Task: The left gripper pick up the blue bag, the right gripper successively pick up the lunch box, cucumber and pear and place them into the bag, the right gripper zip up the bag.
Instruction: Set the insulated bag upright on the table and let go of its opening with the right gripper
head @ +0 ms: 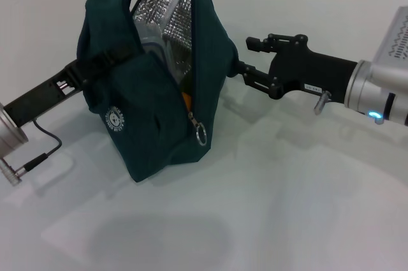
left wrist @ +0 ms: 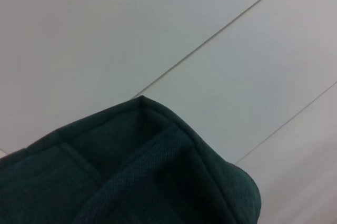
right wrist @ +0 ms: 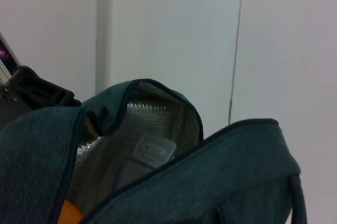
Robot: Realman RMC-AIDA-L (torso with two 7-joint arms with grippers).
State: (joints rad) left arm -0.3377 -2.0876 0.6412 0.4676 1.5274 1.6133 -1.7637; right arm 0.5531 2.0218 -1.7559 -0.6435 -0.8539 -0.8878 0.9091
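The blue bag (head: 153, 92) stands tilted on the white table, its mouth open and its silver lining (head: 169, 16) showing. My left gripper (head: 81, 74) holds it by the dark teal fabric on its left side. My right gripper (head: 250, 60) is open and empty, just right of the bag. In the right wrist view the bag (right wrist: 210, 182) fills the foreground, with a clear lunch box (right wrist: 154, 149) and something orange (right wrist: 71, 214) inside. The orange thing also shows in the head view (head: 186, 99). I see no cucumber or pear. The zip pull ring (head: 201, 134) hangs at the low end of the opening.
The white table (head: 287, 207) stretches in front and to the right of the bag. A cable (head: 44, 150) hangs from my left arm near the table's left side. The left wrist view shows only bag fabric (left wrist: 131, 171) and white surface.
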